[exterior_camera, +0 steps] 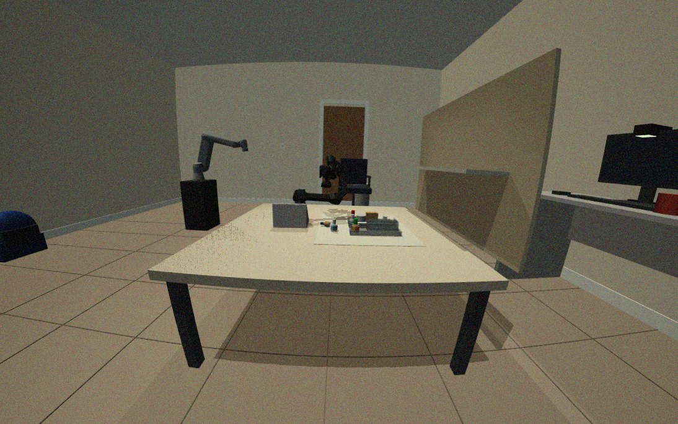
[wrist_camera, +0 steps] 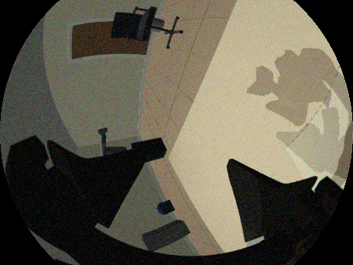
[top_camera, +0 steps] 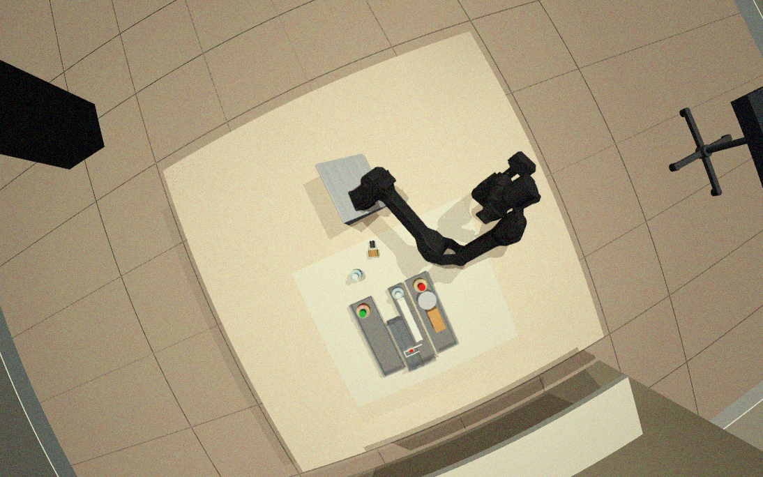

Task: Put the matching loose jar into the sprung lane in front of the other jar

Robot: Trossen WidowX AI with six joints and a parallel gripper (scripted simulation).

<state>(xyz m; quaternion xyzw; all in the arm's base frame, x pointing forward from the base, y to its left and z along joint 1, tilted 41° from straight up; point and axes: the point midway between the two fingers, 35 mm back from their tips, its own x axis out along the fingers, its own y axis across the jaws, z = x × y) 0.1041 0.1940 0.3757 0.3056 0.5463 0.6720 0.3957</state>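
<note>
The sprung lane (top_camera: 406, 326) is the middle of three grey lanes. A jar with a pale blue lid (top_camera: 397, 292) stands at its front end, with a white pusher strip (top_camera: 413, 326) behind it. The matching loose jar (top_camera: 355, 275) (exterior_camera: 333, 225) stands upright on the pale mat (top_camera: 326, 320), to the left of the lane fronts. My gripper (top_camera: 354, 199) (exterior_camera: 299, 196) (wrist_camera: 189, 159) is open and empty. It hovers over the bare table far to the right of a grey box (top_camera: 340, 177) (exterior_camera: 289, 216), well away from both jars. The wrist view shows only my gripper, the table top and the room.
A small brown jar with a black cap (top_camera: 372, 248) sits between the box and the mat. The left lane (top_camera: 382, 349) holds a green-lidded jar (top_camera: 363, 311). The right lane (top_camera: 447, 331) holds a red-lidded jar (top_camera: 420, 284), a grey disc (top_camera: 426, 299) and an orange block (top_camera: 436, 319).
</note>
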